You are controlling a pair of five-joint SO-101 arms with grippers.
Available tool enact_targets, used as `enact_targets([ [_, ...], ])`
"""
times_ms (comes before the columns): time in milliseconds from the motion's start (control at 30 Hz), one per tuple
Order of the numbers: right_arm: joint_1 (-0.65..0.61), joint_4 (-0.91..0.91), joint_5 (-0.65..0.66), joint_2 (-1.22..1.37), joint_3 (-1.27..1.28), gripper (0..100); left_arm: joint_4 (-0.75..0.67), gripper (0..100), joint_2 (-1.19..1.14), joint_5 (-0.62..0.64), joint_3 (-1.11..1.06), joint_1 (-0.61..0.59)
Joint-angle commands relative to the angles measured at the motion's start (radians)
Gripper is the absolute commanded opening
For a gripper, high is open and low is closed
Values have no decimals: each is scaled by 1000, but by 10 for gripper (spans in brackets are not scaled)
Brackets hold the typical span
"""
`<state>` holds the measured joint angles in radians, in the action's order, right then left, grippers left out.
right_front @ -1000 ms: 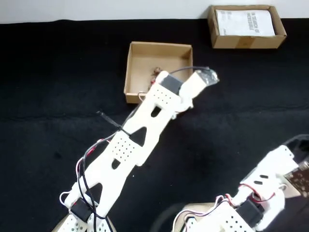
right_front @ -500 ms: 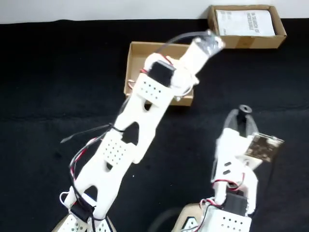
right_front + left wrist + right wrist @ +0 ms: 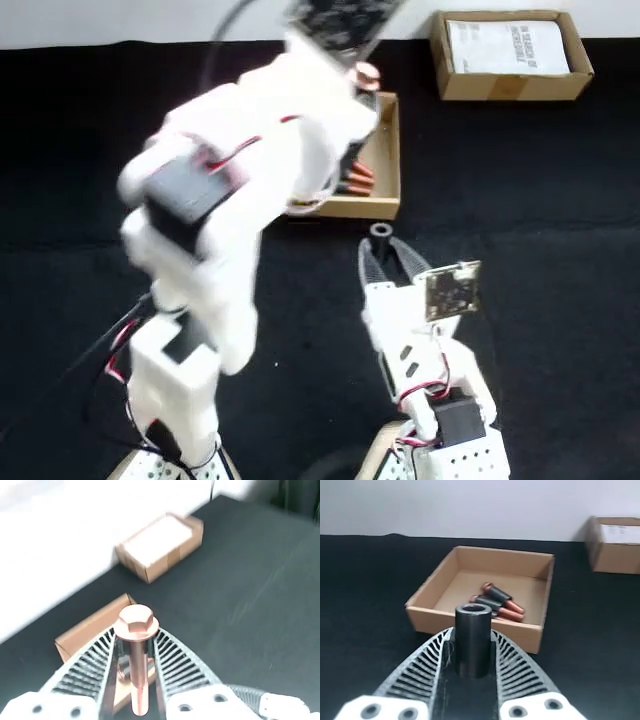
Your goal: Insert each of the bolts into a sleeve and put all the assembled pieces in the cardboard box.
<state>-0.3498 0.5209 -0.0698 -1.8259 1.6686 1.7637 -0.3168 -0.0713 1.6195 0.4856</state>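
My left gripper (image 3: 135,636) is shut on a copper bolt (image 3: 135,652), hex head away from the wrist. In the high view that arm is raised over the cardboard box (image 3: 388,150), and the bolt's head (image 3: 366,75) shows at its tip. My right gripper (image 3: 472,632) is shut on a black sleeve (image 3: 473,640), held upright with its bore open. From above, this sleeve (image 3: 381,234) sits just in front of the box. Several assembled pieces (image 3: 497,602) lie inside the cardboard box (image 3: 422,600), also seen from above as assembled pieces (image 3: 356,180).
A second cardboard box (image 3: 510,55) holding a white printed sheet stands at the back right, beside the pale wall. The raised left arm (image 3: 230,190) hides most of the nearer box. Black cloth (image 3: 540,250) covers the table around both arms.
The left arm has lifted from the box up toward the camera with the bolt. The right arm has swung from the right edge to the centre, bringing the sleeve before the box.
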Motion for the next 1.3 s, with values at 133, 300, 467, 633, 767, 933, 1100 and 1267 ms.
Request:
enact_targets([
  [133, -70, 4, 5, -5, 58, 8, 5, 9, 414, 9, -282, -2],
  [300, -88, 4, 5, -5, 58, 8, -3, 9, 682, 8, -616, -2],
  [467, -110, 4, 5, -5, 58, 8, -3, 9, 851, 8, -860, -10],
  [633, -148, 2, 2, -5, 58, 8, -57, 9, 952, 11, -1106, -13],
  [767, -160, -2, 0, -5, 65, 8, -210, 9, 1052, 141, -1380, -111],
  [933, -162, -2, 0, -7, 64, 8, -494, 9, 1231, 229, -1784, -185],
  [1100, -162, -2, 0, -7, 59, 8, -878, 9, 1440, 278, -2192, -176],
  [1267, -162, -4, -2, -7, 59, 8, -1142, 9, 1561, 284, -2454, -102],
])
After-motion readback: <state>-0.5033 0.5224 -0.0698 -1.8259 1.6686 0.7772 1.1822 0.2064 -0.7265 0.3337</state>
